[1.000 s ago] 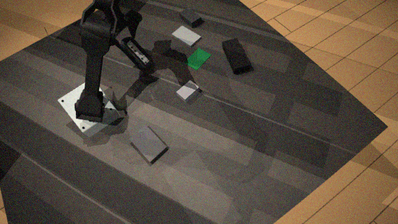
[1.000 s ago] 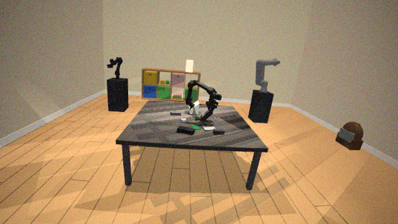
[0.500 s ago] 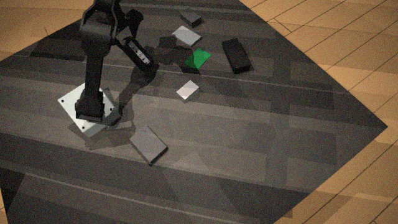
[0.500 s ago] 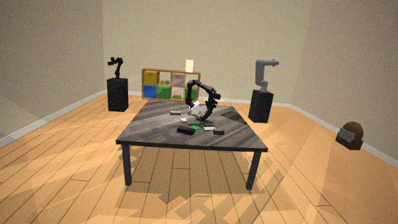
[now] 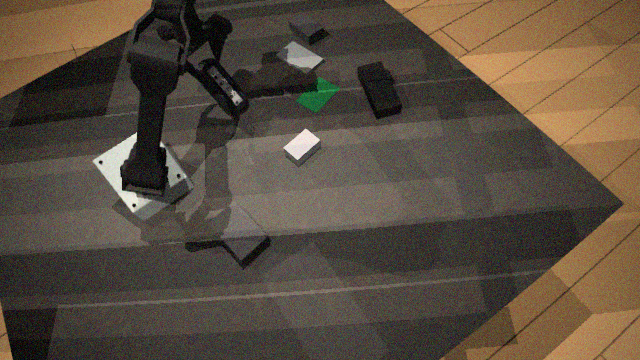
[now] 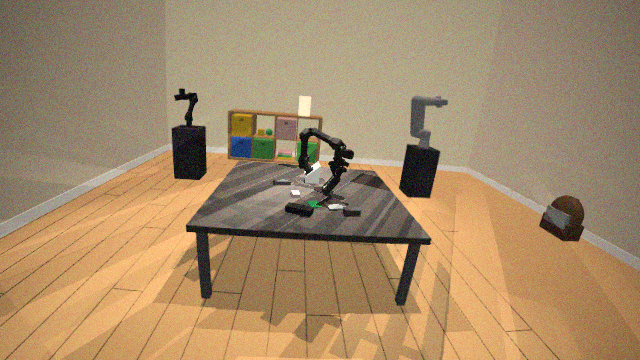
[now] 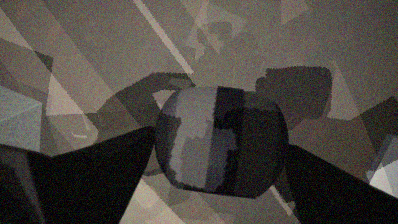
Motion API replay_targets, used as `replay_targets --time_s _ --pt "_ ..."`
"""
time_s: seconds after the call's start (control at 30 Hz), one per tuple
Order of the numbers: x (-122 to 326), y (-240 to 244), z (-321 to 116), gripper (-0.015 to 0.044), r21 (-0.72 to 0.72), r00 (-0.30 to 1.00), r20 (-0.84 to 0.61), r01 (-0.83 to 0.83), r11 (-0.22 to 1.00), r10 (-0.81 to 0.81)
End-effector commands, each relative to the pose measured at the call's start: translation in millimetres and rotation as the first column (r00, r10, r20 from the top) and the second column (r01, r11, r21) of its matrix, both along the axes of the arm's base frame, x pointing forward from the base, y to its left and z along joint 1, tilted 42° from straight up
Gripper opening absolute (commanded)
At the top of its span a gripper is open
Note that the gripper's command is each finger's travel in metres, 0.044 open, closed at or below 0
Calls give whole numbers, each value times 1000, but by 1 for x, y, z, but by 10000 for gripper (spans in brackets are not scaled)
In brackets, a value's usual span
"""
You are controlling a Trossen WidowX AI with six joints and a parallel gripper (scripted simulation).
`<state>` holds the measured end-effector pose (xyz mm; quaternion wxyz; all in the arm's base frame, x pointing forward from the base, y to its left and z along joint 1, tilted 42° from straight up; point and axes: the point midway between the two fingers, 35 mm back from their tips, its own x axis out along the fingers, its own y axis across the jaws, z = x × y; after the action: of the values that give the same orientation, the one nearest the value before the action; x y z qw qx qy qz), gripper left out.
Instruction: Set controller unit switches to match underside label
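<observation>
The dark grey controller unit (image 5: 231,93) (image 7: 200,145) is off the bench and tilted. It fills the space between the fingertips in the wrist view. One long face shows in the top view, with a pale strip and small dark marks; the squares or switch settings cannot be read. My gripper (image 7: 220,144) is shut on the unit, one black finger against each side. In the exterior view the gripper (image 6: 327,191) hangs low over the bench, and the unit is too small to make out clearly. The unit's other faces are hidden or too dark to read.
A white block (image 5: 302,145), a green card (image 5: 317,96), a pale plate (image 5: 301,56), a black module (image 5: 380,92) and a dark block (image 5: 309,31) lie right of the unit. A grey slab (image 5: 245,240) lies near the white base plate (image 5: 111,165) under the arm.
</observation>
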<state>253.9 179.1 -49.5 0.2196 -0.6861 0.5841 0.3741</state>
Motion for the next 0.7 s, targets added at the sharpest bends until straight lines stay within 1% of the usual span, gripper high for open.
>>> replay_targets --time_s 0.0,0.67 --pt "2 -3 4 336 -14 1000 5 -8 1000 8" --pt "5 -9 19 336 -15 1000 5 -8 1000 8"
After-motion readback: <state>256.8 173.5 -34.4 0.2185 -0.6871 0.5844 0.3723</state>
